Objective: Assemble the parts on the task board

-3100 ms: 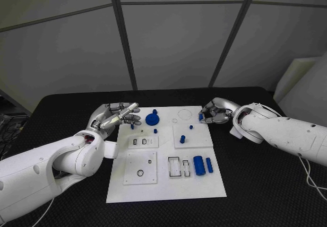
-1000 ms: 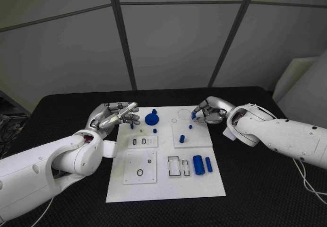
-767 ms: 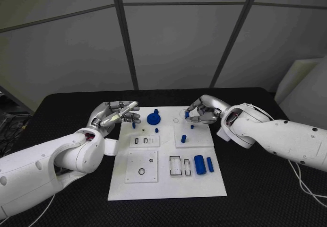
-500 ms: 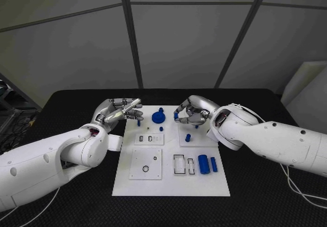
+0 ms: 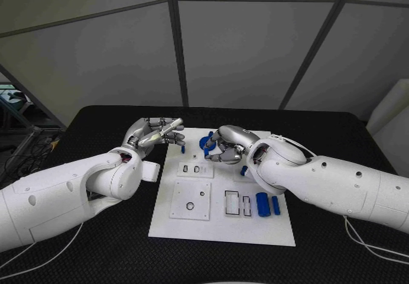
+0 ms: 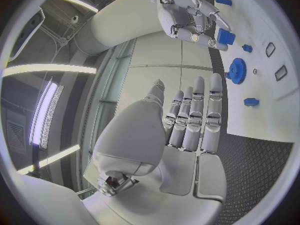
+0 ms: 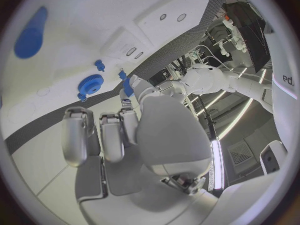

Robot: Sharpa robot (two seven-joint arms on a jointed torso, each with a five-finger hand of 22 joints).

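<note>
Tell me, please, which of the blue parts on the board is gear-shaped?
The round toothed gear at the board's far end, just beside the right hand. The other blue parts are plain pegs or cylinders, like the two lying side by side nearer the robot.

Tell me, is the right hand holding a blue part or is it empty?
Holding. The right hand pinches a small blue part between its fingertips, above the white task board near the blue gear.

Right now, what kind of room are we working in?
Probably a robotics lab or test cell. A black table stands against grey partition panels, carrying a white task board with small blue parts laid out for an assembly test. The right wrist view shows strip lights overhead.
</note>
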